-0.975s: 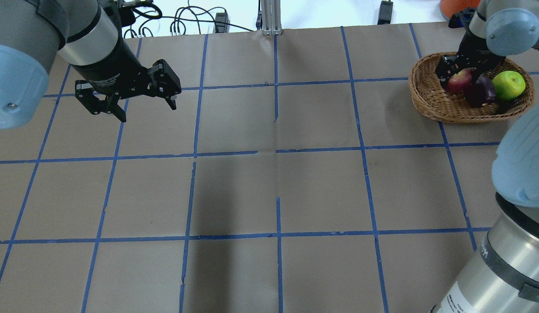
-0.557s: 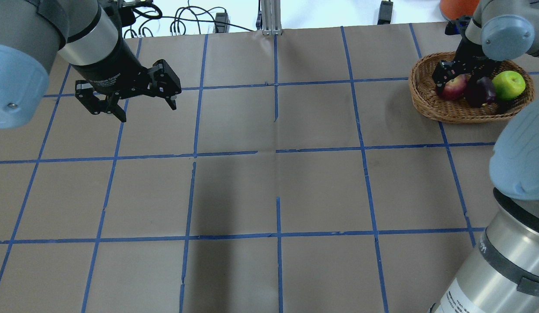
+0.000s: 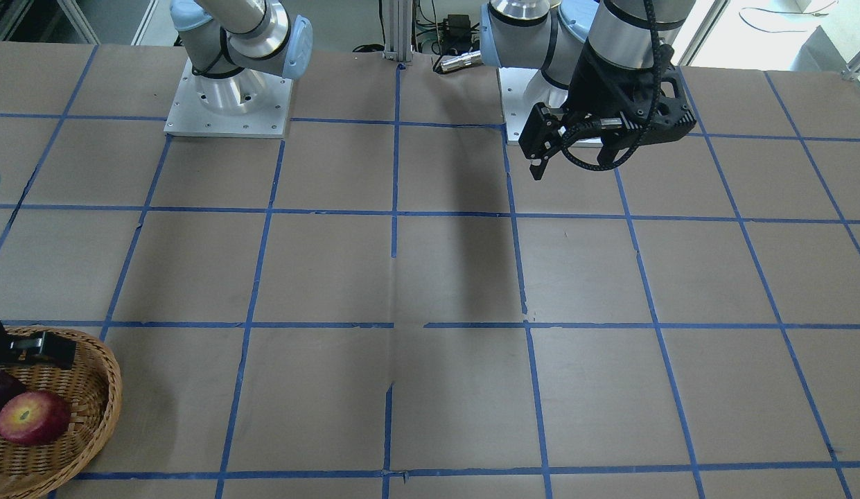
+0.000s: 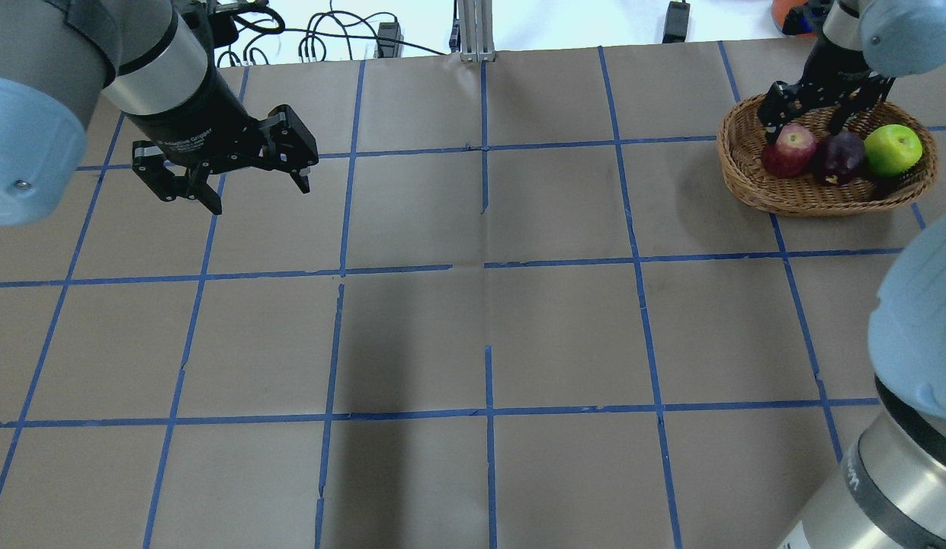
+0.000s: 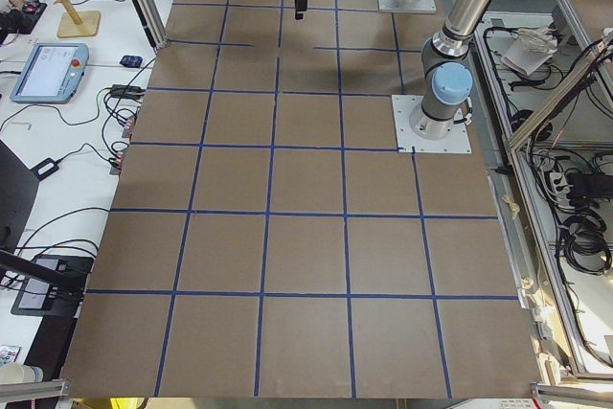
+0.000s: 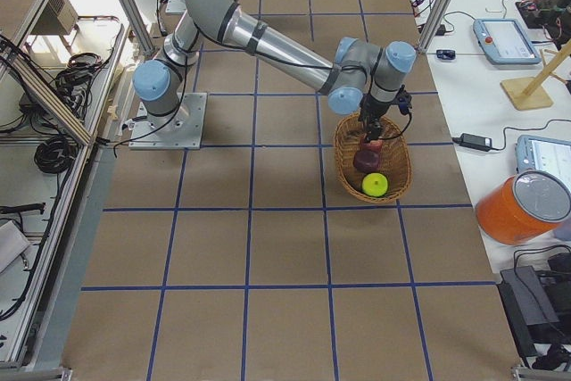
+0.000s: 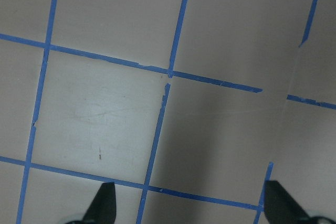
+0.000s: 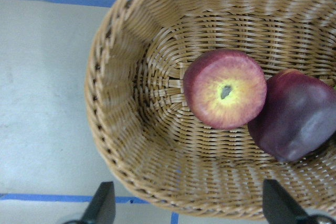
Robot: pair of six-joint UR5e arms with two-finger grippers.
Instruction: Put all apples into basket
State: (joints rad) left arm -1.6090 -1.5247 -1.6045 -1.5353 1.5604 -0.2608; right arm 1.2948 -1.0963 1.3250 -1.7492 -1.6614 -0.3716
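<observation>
The wicker basket (image 4: 804, 200) stands at the table's far right. In it lie the red apple (image 4: 787, 149), the maroon apple (image 4: 842, 156) and the green apple (image 4: 892, 149). My right gripper (image 4: 814, 107) hangs open and empty above the basket's far side. Its wrist view looks down on the red apple (image 8: 226, 88) and the maroon apple (image 8: 296, 114) inside the basket (image 8: 105, 119), with both fingertips (image 8: 102, 203) clear of them. My left gripper (image 4: 255, 191) hovers open and empty over the far left of the table.
The table is brown paper with a blue tape grid. Cables and a metal post (image 4: 473, 30) lie beyond the far edge. The basket (image 3: 100, 416) sits near the table's corner on the operators' side. My right arm's elbow (image 4: 918, 320) hangs over the near right.
My right gripper has let go of the red apple and lifted up and away from it. The red apple now rests in the basket beside the maroon one. The left arm has not moved.
</observation>
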